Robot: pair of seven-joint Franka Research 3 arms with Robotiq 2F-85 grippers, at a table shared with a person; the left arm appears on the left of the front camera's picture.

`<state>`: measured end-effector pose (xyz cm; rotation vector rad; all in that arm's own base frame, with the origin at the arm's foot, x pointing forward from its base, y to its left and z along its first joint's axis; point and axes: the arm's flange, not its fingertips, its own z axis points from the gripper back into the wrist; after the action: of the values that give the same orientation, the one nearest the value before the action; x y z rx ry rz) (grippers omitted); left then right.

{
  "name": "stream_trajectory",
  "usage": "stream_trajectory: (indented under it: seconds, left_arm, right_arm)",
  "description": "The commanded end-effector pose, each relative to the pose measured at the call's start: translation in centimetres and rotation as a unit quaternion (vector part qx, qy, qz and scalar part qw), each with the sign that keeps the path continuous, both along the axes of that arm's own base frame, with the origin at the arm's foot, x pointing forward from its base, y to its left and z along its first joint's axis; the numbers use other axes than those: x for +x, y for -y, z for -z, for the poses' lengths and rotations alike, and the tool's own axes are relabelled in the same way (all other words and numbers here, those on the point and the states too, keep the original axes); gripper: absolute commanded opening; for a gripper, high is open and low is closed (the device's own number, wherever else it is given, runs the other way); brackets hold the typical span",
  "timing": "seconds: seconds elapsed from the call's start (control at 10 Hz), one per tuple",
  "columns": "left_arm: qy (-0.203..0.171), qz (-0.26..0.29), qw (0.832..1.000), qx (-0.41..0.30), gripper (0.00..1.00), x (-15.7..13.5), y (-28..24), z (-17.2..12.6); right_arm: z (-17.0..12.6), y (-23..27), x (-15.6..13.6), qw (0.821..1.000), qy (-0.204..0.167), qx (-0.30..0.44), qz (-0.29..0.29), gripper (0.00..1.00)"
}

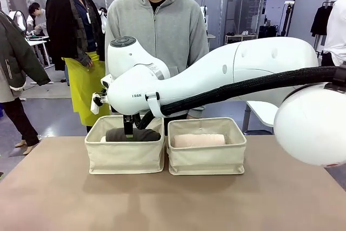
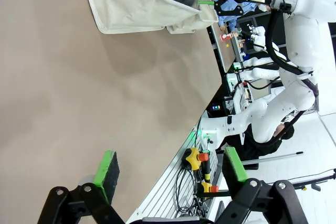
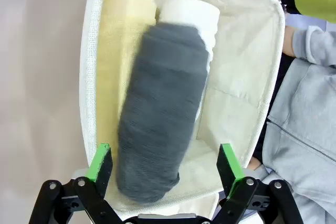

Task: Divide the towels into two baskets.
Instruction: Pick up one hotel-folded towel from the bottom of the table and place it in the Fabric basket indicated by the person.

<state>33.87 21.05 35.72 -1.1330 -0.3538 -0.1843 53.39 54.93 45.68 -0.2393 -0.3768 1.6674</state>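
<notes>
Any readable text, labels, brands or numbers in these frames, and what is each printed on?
"I RAN": small dark letters on the white shell of the right arm above the baskets, front view; the letters look partly cut off.
The baskets and towels carry no print.
Equipment beyond the table edge in the left wrist view: any marks are too small to read.

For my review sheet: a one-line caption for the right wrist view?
Open right gripper above a basket holding grey, yellow and white towels.

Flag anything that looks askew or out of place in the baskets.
The dark grey towel lies slanted on top of the pale yellow towel and white towel in the left basket, three piled there. The right basket shows one pink towel.
</notes>
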Motion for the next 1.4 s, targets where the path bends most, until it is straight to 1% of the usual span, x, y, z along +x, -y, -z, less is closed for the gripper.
stream_trajectory:
  seconds: [0.0,1.3]
  left_arm:
    - [0.004,-0.005,1.000,-0.003,1.00,-0.18,-0.10,-0.30]
    - [0.004,-0.005,1.000,-0.003,1.00,-0.18,-0.10,-0.30]
  right_arm:
    - [0.03,-0.01,0.02,1.000,0.000,0.000,0.000,1.00]
    - [0.11,0.07,0.09,1.000,-0.001,0.000,0.001,1.00]
